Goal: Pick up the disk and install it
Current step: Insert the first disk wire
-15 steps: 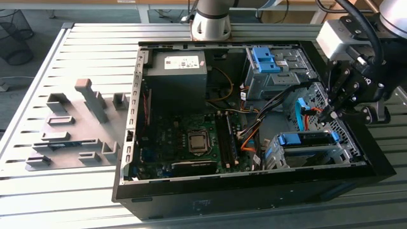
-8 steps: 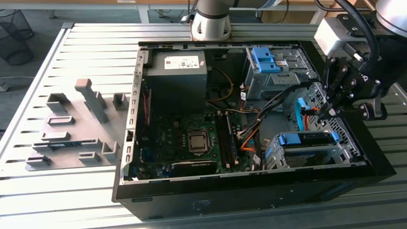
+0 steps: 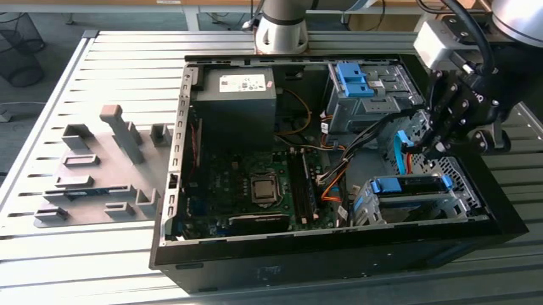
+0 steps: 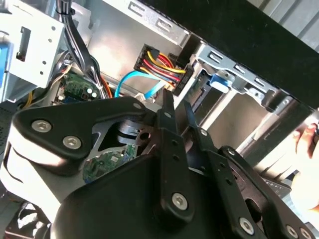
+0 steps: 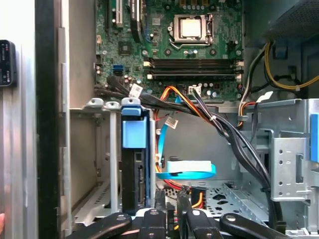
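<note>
Inside the open computer case (image 3: 339,254), the disk (image 3: 411,185) sits seated in the lower drive cage (image 3: 424,206), just below the gripper (image 3: 431,151), whose fingers (image 4: 167,119) stand nearly together, holding nothing.

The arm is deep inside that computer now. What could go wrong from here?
1. The gripper hangs among loose wiring: the blue cable and black cable bundle could snag on it.
2. It is close to the metal drive cage holding the disk; a small misjudgement might knock the cage.
3. A person's hand is near the case and could be struck.
</note>
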### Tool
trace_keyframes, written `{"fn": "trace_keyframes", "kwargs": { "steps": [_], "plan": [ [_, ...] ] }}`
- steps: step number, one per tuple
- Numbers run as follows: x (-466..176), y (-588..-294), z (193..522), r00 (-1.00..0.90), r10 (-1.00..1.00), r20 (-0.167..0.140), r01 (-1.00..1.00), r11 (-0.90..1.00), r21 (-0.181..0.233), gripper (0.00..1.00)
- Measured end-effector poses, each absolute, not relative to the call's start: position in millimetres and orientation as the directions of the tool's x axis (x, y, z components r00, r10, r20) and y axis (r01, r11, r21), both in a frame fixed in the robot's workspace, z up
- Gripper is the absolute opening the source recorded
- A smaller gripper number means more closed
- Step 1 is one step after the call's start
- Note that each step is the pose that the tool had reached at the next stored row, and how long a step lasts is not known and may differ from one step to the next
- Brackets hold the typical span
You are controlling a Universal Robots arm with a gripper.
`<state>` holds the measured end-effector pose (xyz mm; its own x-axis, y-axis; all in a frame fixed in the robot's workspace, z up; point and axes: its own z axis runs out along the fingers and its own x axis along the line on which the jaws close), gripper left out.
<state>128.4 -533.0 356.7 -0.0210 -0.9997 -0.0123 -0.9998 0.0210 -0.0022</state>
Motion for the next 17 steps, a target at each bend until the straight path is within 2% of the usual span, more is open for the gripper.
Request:
{"fn": "trace_keyframes", "kwargs": {
  "steps": [17],
  "plan": [
    [134.0, -532.8, 350.9, -0.021, -1.0, -0.012, -1.0, 0.021, 0.0, 0.24]
  ]
}}
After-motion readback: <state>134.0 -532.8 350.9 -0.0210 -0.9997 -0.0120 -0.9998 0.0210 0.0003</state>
